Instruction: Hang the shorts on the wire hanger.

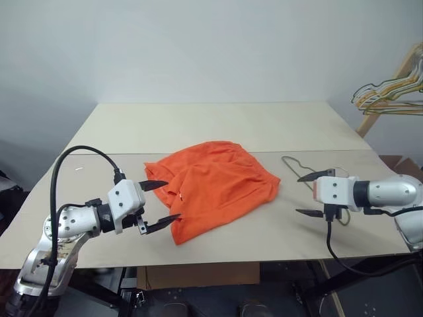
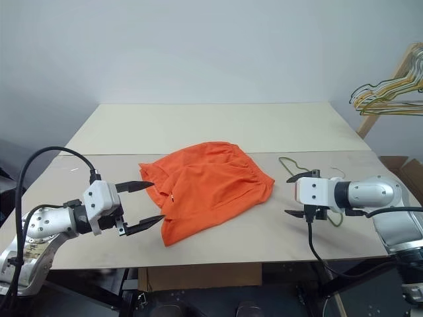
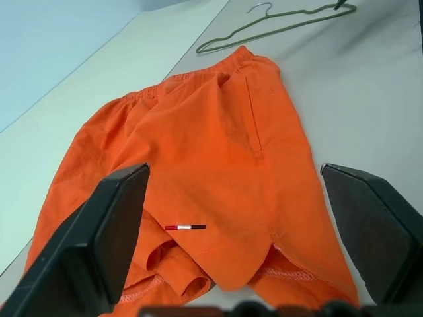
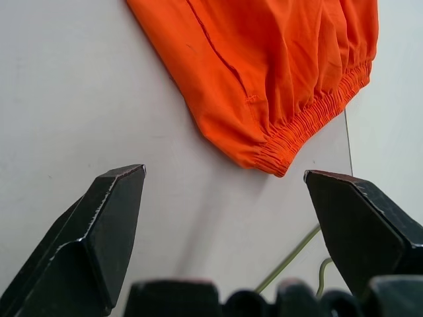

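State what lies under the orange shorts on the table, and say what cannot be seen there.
The shorts lie crumpled straight on the pale table. The wire hanger lies beside them, apart, not beneath. Anything under the fabric itself is covered and cannot be seen.

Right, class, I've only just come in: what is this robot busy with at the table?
A two-armed robot faces a table where orange shorts lie crumpled, with a thin wire hanger flat beside their waistband, toward the robot's right. The left gripper hangs open at the shorts' near edge; the right gripper is open over the hanger. Neither holds anything, so nothing is hung yet. A bunch of hangers hangs to the right.
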Available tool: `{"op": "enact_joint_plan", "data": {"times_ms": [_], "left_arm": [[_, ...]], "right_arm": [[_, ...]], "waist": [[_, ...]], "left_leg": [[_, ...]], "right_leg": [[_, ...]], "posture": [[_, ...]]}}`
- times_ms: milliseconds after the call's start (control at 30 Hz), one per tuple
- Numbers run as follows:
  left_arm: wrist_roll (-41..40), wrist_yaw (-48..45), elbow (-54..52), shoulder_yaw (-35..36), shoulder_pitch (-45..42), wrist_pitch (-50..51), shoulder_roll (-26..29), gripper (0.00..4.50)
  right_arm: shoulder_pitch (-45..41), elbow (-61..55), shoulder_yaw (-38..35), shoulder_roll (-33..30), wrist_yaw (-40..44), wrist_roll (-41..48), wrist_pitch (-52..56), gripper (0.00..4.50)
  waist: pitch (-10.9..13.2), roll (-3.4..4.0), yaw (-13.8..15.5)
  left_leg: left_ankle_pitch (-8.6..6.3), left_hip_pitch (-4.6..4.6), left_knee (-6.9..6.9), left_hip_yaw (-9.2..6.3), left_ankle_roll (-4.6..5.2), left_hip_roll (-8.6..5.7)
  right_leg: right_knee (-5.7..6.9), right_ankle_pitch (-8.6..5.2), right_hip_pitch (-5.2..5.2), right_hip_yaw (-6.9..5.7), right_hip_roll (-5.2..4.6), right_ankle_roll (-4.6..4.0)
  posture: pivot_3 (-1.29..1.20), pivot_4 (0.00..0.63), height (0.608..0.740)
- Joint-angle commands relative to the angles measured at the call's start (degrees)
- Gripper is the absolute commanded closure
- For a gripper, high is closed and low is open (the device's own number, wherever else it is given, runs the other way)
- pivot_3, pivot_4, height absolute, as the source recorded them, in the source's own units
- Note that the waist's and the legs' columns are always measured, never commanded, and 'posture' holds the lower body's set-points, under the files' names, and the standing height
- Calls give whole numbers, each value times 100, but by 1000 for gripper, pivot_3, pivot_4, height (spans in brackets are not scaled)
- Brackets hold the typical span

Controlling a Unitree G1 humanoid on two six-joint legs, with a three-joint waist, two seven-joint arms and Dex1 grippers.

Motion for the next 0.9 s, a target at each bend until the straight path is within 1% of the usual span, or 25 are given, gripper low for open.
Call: {"op": "enact_joint_plan", "data": {"times_ms": [33, 167, 433, 533, 667, 800, 900], "left_arm": [[-218, 6, -360, 147, 44, 213, 125, 0], [-186, 269, -474, 191, 8, 309, 12, 0], [-131, 179, -511, 109, 119, 240, 152, 0], [-17, 210, -447, -13, 74, 193, 140, 0], [436, 158, -249, -316, 23, -62, 227, 0], [201, -31, -222, -290, 48, -6, 235, 0], [356, -269, -132, -590, 19, -63, 320, 0]], "right_arm": [[-121, -83, -89, 5, -66, -10, 14, 55], [-133, -87, -61, 39, -152, -103, 70, 55], [-3, -234, -101, 38, -251, -138, 158, 55], [26, -265, -113, 51, -293, -145, 205, 55], [62, -221, -119, 109, -535, -303, 225, 55], [253, -424, -276, 60, -748, -373, 414, 55], [402, -648, -348, 111, -945, -426, 582, 55]], "waist": [[0, 0, 0], [0, 0, 25], [0, 0, 97], [0, 0, 106], [0, 0, 104], [0, 0, 63], [0, 1, 2]], "left_leg": [[0, 0, 0, 0, 0, 0], [0, 0, 0, 0, 0, 1], [0, 1, 0, 0, 0, 0], [0, 0, 0, 0, 0, 0], [0, 1, 0, 1, 0, -1], [0, 0, 0, 3, 0, 1], [0, -3, 0, 3, 0, 0]], "right_leg": [[0, 0, 0, 0, 0, 0], [0, 0, 0, 0, 0, 0], [0, 0, -1, 1, 0, 0], [0, 0, -1, 0, 0, -1], [0, 0, 0, 0, 0, -1], [-1, -1, -2, 0, 1, -1], [-2, -2, -2, 0, 0, -1]], "posture": [[120, 0, 740], [126, 0, 740], [110, 0, 740], [105, 0, 740], [59, 0, 740], [19, 0, 740], [-3, 0, 740]]}}
